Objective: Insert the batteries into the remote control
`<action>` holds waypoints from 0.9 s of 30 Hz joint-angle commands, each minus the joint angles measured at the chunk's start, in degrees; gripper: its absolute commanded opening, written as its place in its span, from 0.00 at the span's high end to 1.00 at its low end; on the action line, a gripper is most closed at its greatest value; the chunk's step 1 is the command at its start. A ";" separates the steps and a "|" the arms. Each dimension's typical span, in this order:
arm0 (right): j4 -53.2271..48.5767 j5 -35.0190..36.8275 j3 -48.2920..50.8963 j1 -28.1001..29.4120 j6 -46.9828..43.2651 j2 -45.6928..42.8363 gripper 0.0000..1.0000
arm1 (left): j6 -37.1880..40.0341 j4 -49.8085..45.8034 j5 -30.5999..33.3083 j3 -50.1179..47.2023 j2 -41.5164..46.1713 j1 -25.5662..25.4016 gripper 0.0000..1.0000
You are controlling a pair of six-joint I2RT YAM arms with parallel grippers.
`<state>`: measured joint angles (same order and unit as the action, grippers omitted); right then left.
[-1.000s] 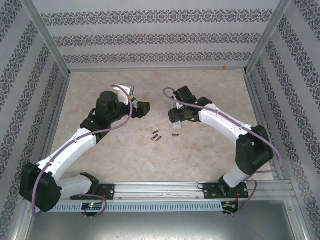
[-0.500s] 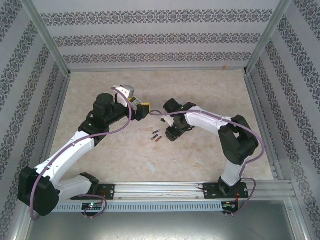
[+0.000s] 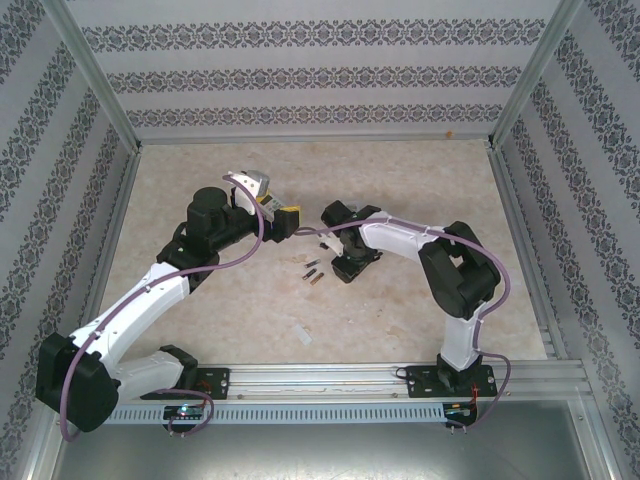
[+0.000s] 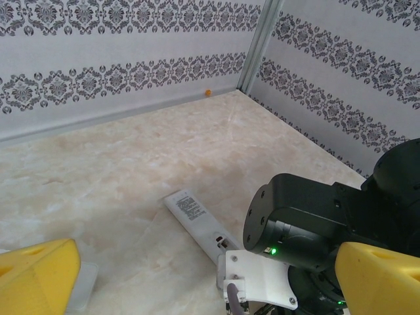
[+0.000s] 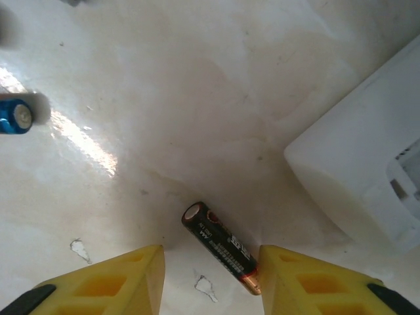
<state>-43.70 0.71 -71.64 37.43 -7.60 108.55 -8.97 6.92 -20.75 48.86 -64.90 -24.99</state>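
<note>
A dark battery [image 5: 220, 248] with a copper-orange end lies on the marble table between the yellow fingers [image 5: 125, 279] of my right gripper [image 5: 210, 275]. The jaws are open around it, and the copper end touches the right finger. A white corner of the remote control [image 5: 367, 177] lies just beyond. In the top view my right gripper [image 3: 348, 266] is down at the table, with three more batteries [image 3: 314, 272] to its left. My left gripper [image 3: 283, 220] hovers open and holds nothing. In the left wrist view the remote control [image 4: 197, 220] lies back side up, partly under the right arm's wrist [image 4: 308, 223].
A small white piece [image 3: 302, 335] lies near the front of the table. A blue-ended cylinder [image 5: 14, 116] lies at the left of the right wrist view. Patterned walls and metal posts [image 3: 95, 75] enclose the table on three sides.
My right arm swung left and lowered its gripper over the single battery, and its jaws narrowed around it. The left arm shifted slightly, then stayed still, open.
</note>
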 commanded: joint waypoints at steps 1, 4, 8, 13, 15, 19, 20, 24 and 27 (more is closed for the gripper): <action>-0.59 2.08 -0.45 1.10 -0.33 0.87 0.63 | 0.53 3.25 -0.93 -0.69 -0.17 0.57 0.00; -0.47 2.41 0.12 1.30 0.10 0.19 0.75 | 0.45 3.49 -0.87 -0.69 -0.15 0.60 0.00; 1.62 1.57 2.12 1.14 0.01 -2.67 0.85 | 0.27 3.90 -1.13 -0.73 -0.28 0.69 0.00; 2.44 -1.59 2.99 -0.28 0.20 -4.71 0.78 | 0.48 3.98 -1.24 -0.76 -0.22 0.61 0.00; 2.01 -2.44 2.66 -0.43 0.62 -4.02 0.76 | 0.44 4.10 -1.15 -0.86 -0.12 0.63 0.00; 1.12 -2.99 1.90 -0.53 1.68 -1.11 0.66 | 0.36 4.16 -1.18 -0.83 -0.23 0.57 0.00; 1.01 -3.08 1.79 -0.51 1.78 -0.46 0.66 | 0.36 4.16 -1.17 -0.82 -0.23 0.58 0.00; 0.54 -3.04 1.57 -0.17 2.13 0.69 0.67 | 0.62 3.90 -1.13 -0.69 -0.31 0.59 0.00; 0.72 -3.44 1.52 -0.14 2.24 0.53 0.75 | 0.62 3.98 -1.04 -0.45 -0.55 0.58 0.00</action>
<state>-41.65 -1.56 -69.73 37.26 -6.17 108.40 -8.99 8.60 -20.95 48.49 -65.04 -24.99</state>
